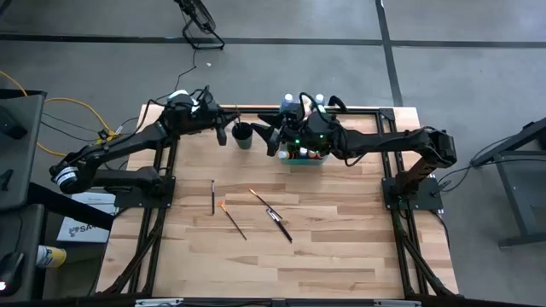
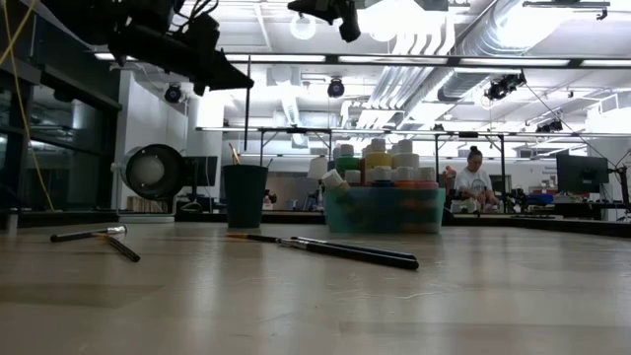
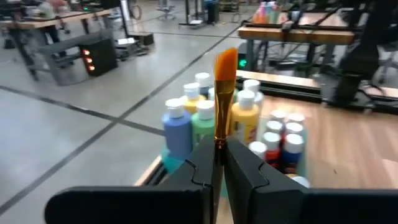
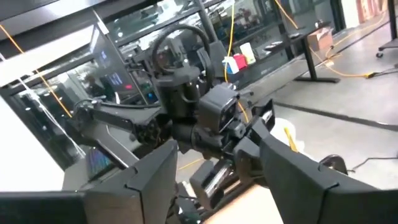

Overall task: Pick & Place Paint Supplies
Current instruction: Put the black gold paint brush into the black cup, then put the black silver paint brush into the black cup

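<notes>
My left gripper [image 1: 221, 128] hangs above the far left of the table, shut on a paintbrush [image 3: 224, 68] with orange bristles. In the low view its thin handle [image 2: 246, 108] hangs straight down over a dark cup [image 2: 244, 195], which has another brush [image 2: 235, 153] standing in it. The paint bottles [image 2: 380, 163] stand packed in a translucent green tray [image 2: 385, 212] to the right of the cup. Four loose brushes [image 1: 212, 196], [image 1: 232, 219], [image 1: 271, 213] lie flat on the tabletop. My right gripper [image 4: 217, 180] is open, raised between cup and tray [image 1: 275, 136], facing the left gripper. My left gripper pinches the paintbrush between its two fingers at the gold ferrule [image 3: 219, 138], just below the bristles. The fingers lie roughly level, pointing toward the table's right, across the brush. The brush is lifted clear and upright, bristles up, with the handle hanging below over the cup.
A metal frame runs along the table's far edge behind cup and tray [image 1: 305, 162]. A wide stretch of bare wood [image 1: 341, 247] lies toward the near edge. In the room beyond, a person [image 2: 474, 177] sits at a bench, and a black fan [image 2: 153, 173] stands to the left.
</notes>
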`<move>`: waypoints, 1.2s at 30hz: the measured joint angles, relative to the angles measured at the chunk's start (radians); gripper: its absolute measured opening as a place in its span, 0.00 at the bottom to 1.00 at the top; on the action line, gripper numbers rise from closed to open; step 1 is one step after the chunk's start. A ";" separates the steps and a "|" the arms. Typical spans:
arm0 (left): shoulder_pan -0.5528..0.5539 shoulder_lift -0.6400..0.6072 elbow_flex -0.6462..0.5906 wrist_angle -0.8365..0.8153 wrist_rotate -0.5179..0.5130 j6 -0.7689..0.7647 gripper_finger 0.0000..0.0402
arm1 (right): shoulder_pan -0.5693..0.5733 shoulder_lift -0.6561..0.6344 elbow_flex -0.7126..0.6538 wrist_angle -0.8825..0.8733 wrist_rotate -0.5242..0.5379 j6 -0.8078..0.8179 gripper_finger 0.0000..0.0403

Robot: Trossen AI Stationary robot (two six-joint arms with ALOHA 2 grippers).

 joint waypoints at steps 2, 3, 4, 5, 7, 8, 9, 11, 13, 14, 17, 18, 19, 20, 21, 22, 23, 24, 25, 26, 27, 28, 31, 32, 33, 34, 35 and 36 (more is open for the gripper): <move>0.013 0.011 0.000 -0.001 -0.016 0.008 0.03 | 0.000 -0.011 0.000 -0.004 0.000 -0.002 0.55; 0.020 0.022 0.000 -0.003 -0.016 0.008 0.03 | 0.000 -0.012 0.000 -0.005 0.001 -0.003 0.55; 0.024 0.031 0.000 -0.005 -0.016 0.007 0.03 | 0.000 -0.012 0.000 -0.007 0.001 -0.003 0.55; 0.025 0.041 0.000 -0.007 -0.011 0.007 0.03 | 0.000 -0.013 0.000 -0.013 0.001 -0.003 0.55; 0.023 0.061 0.000 -0.007 -0.001 0.007 0.03 | 0.000 -0.013 0.000 -0.022 0.001 -0.003 0.54; 0.023 0.072 0.000 -0.012 0.000 0.007 0.03 | 0.000 -0.013 0.000 -0.029 0.001 -0.003 0.54; 0.023 0.085 0.000 -0.017 0.002 0.007 0.03 | 0.000 -0.013 0.000 -0.032 0.001 -0.003 0.54; 0.023 0.106 0.000 -0.018 0.002 0.005 0.03 | 0.000 -0.013 0.000 -0.042 0.000 -0.002 0.54; 0.024 0.117 0.000 -0.016 0.002 0.000 0.04 | 0.000 -0.013 0.000 -0.062 0.000 0.001 0.54; 0.024 0.119 0.000 -0.022 0.000 -0.001 0.05 | 0.000 -0.013 0.000 -0.068 -0.001 0.001 0.54; 0.023 0.119 0.000 -0.036 -0.005 0.000 0.13 | 0.000 -0.013 0.000 -0.073 -0.001 0.001 0.54; 0.023 0.119 0.000 -0.044 -0.005 0.000 0.17 | 0.000 -0.013 0.000 -0.073 -0.001 0.002 0.54; 0.023 0.119 0.000 -0.054 -0.006 -0.001 0.21 | 0.000 -0.013 0.000 -0.075 -0.001 0.002 0.54; 0.023 0.119 0.000 -0.061 -0.006 -0.001 0.25 | 0.000 -0.013 0.000 -0.078 -0.001 0.002 0.54; 0.023 0.119 0.000 -0.064 -0.006 -0.001 0.30 | 0.000 -0.013 0.000 -0.086 -0.001 0.002 0.54; 0.023 0.119 0.000 -0.063 -0.009 -0.001 0.34 | 0.000 -0.013 0.000 -0.093 -0.001 0.003 0.54; 0.023 0.119 0.000 -0.062 -0.011 -0.001 0.39 | 0.000 -0.013 -0.001 -0.100 -0.001 0.003 0.54; 0.023 0.119 0.000 -0.063 -0.011 -0.001 0.43 | 0.000 -0.013 -0.001 -0.109 -0.001 0.004 0.54; 0.023 0.119 0.000 -0.063 -0.011 -0.001 0.47 | 0.000 -0.016 -0.001 -0.117 -0.001 0.004 0.54; 0.023 0.119 0.000 -0.063 -0.011 -0.001 0.51 | 0.000 -0.020 -0.001 -0.127 -0.002 0.005 0.54; 0.023 0.119 0.000 -0.063 -0.011 -0.001 0.55 | 0.000 -0.021 -0.002 -0.128 -0.001 0.005 0.54; 0.023 0.119 0.000 -0.067 -0.011 -0.001 0.58 | 0.000 -0.022 -0.002 -0.128 -0.002 0.005 0.54; 0.023 0.119 0.000 -0.078 -0.009 -0.001 0.66 | 0.000 -0.035 -0.002 -0.148 -0.002 0.005 0.54; 0.023 0.119 0.000 -0.077 -0.003 -0.001 0.68 | 0.002 -0.038 -0.002 -0.147 -0.001 0.006 0.54; 0.023 0.118 0.000 -0.076 0.002 -0.001 0.69 | 0.006 -0.040 -0.002 -0.152 0.000 0.011 0.54; 0.023 0.116 0.000 -0.076 0.003 -0.002 0.70 | 0.007 -0.044 -0.002 -0.166 0.002 0.023 0.54; 0.023 0.111 0.000 -0.077 0.003 -0.003 0.71 | 0.007 -0.049 -0.002 -0.181 0.001 0.032 0.54; 0.023 0.102 0.000 -0.077 0.003 -0.003 0.72 | 0.010 -0.049 -0.002 -0.195 -0.001 0.048 0.54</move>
